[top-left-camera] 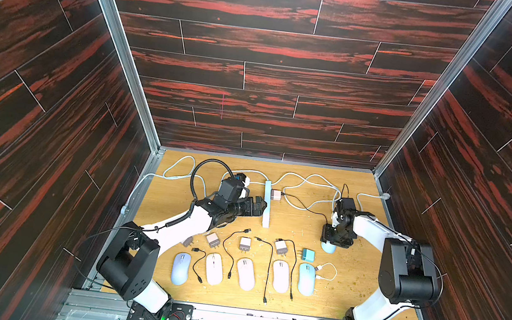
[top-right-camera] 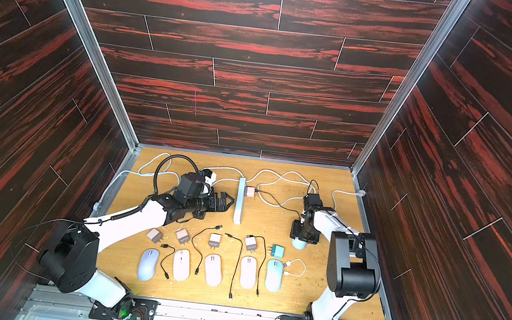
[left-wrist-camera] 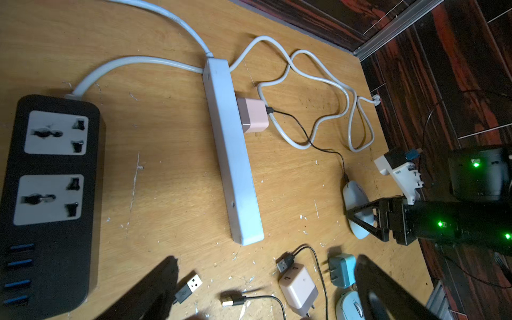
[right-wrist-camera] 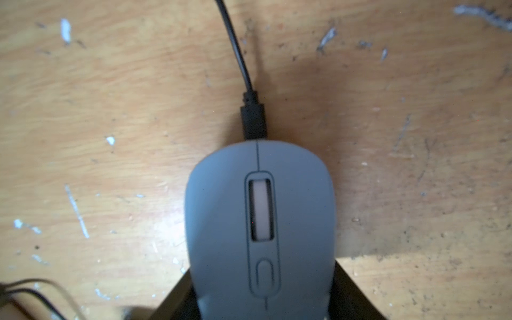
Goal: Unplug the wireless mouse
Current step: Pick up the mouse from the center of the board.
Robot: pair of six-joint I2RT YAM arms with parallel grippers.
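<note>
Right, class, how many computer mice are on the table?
6. Five lie in a front row: a lilac mouse, three pale mice, a blue mouse. The sixth mouse sits apart between the right jaws, its cable plugged in. More could be hidden.

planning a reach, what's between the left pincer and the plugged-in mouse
The white power strip beside the left pincer, then wood to the mouse, in both top views.

- I see the left arm [top-left-camera: 180, 224] and the right arm [top-left-camera: 372, 230] built of white links with black joint housings.
- The left gripper [top-right-camera: 228, 202] and the right gripper [top-left-camera: 332, 241] are black, with triangular open-frame fingers.
- Behind the left gripper, a black ribbed hose [top-left-camera: 195, 173] loops, and a coiled cable [top-left-camera: 179, 219] follows the white link.
- Green lights [left-wrist-camera: 440, 224] glow behind the right gripper.
- The black base plates [top-left-camera: 159, 315] carry screws.
</note>
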